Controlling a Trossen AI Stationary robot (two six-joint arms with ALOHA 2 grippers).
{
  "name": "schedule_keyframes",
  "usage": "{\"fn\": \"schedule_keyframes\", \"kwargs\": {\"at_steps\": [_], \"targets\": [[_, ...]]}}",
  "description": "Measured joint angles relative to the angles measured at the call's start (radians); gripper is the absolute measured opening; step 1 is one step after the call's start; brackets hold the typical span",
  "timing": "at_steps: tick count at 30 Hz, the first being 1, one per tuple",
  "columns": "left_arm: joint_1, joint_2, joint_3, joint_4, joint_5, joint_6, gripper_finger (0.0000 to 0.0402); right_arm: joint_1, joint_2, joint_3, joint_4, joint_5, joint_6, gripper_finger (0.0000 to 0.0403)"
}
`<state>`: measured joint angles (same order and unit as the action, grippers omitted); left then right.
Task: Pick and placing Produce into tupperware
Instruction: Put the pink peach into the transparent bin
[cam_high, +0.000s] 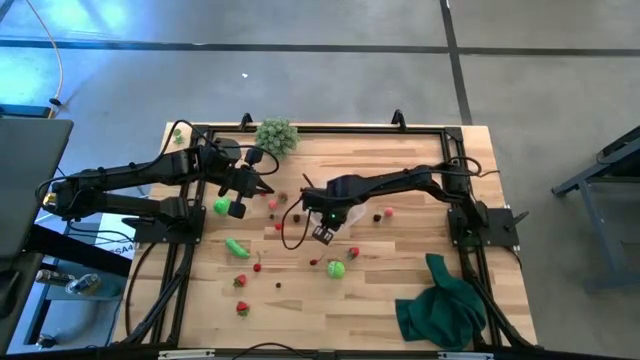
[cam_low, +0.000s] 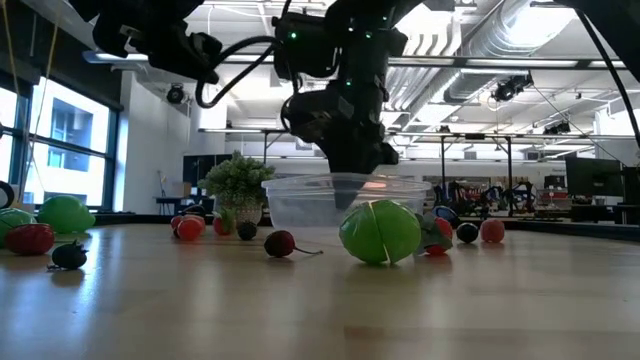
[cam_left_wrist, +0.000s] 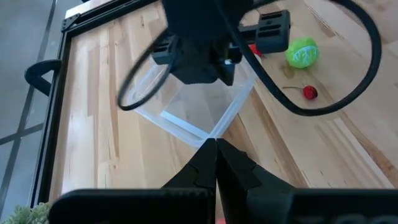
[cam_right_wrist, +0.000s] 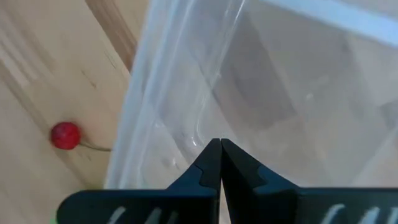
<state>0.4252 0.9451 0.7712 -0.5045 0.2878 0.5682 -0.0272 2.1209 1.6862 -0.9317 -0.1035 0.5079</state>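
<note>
Now, tabletop (cam_high: 400, 300): pale wooden boards inside a dark frame, with both arms reaching in over it.
Cloth (cam_high: 445, 300): dark green, bunched at the near right corner, close to the right arm's base.
Bushy clump (cam_high: 276, 134): pale green, at the far edge near the left arm.
Tupperware (cam_left_wrist: 186, 109): clear, upright on the tabletop around the middle, under the right arm's wrist; in the low view (cam_low: 335, 205) its see-through walls stand just behind a green ball.
Left gripper (cam_left_wrist: 216, 163): jaws pressed together, holding nothing, held high over the tabletop, well short of the tupperware, to its left.
Right gripper (cam_right_wrist: 220, 163): jaws together and empty, hanging over the open tupperware, tips aimed down at its inside by one wall.
Produce: scattered loose on the tabletop around the tupperware.
Green ball (cam_high: 336, 269): just beside the tupperware, on the near side.
Oblong green piece (cam_high: 237, 247): near the left arm's base.
Red berries (cam_high: 242, 308): strewn across the near left; one with a thin stem (cam_right_wrist: 65, 135) lies just outside the tupperware wall.
</note>
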Motion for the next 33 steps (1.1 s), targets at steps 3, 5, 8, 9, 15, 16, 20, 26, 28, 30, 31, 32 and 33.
{"fn": "schedule_keyframes", "kwargs": {"at_steps": [3, 5, 8, 9, 15, 16, 20, 26, 28, 30, 31, 32, 33], "targets": [[0.0, 0.0, 0.0, -0.001, 0.0, 0.0, 0.0001, -0.01, 0.0, 0.071, -0.092, 0.055, -0.052, 0.0002], [0.0, 0.0, 0.0, -0.007, 0.0, 0.001, 0.0001, -0.014, 0.0, 0.136, -0.179, 0.12, -0.093, 0.0002], [0.0, -0.004, 0.0, -0.023, -0.002, 0.001, 0.0001, -0.022, 0.0, 0.238, -0.312, 0.231, -0.136, 0.0002], [0.0, -0.009, 0.0, -0.025, -0.004, 0.001, 0.0001, -0.025, 0.0, 0.274, -0.353, 0.271, -0.148, 0.0003], [0.0, -0.077, 0.0, -0.04, -0.013, 0.0, 0.0001, -0.047, -0.044, 0.396, -0.51, 0.436, -0.177, 0.0024], [0.0, -0.095, 0.0, -0.047, -0.02, -0.001, 0.0001, -0.053, -0.067, 0.392, -0.514, 0.447, -0.177, 0.0029], [0.0, -0.167, 0.0, -0.06, -0.038, -0.023, 0.0001, -0.07, -0.194, 0.329, -0.514, 0.484, -0.164, 0.0049], [0.0, -0.244, 0.0, -0.074, -0.04, -0.044, 0.0001, -0.077, -0.44, 0.117, -0.471, 0.513, -0.076, 0.0064], [0.0, -0.258, 0.0, -0.074, -0.049, -0.049, 0.0001, -0.075, -0.533, 0.006, -0.434, 0.508, -0.032, 0.0064], [0.0, -0.262, 0.0, -0.074, -0.057, -0.05, 0.0001, -0.07, -0.63, -0.117, -0.379, 0.48, 0.012, 0.0064], [0.0, -0.262, 0.0, -0.075, -0.06, -0.051, 0.0001, -0.067, -0.676, -0.179, -0.35, 0.457, 0.027, 0.0064], [0.0, -0.261, 0.0, -0.074, -0.06, -0.052, 0.0001, -0.062, -0.719, -0.235, -0.324, 0.431, 0.041, 0.0064], [0.0, -0.261, 0.0, -0.074, -0.062, -0.052, 0.0001, -0.058, -0.76, -0.292, -0.291, 0.394, 0.057, 0.0064]]}}
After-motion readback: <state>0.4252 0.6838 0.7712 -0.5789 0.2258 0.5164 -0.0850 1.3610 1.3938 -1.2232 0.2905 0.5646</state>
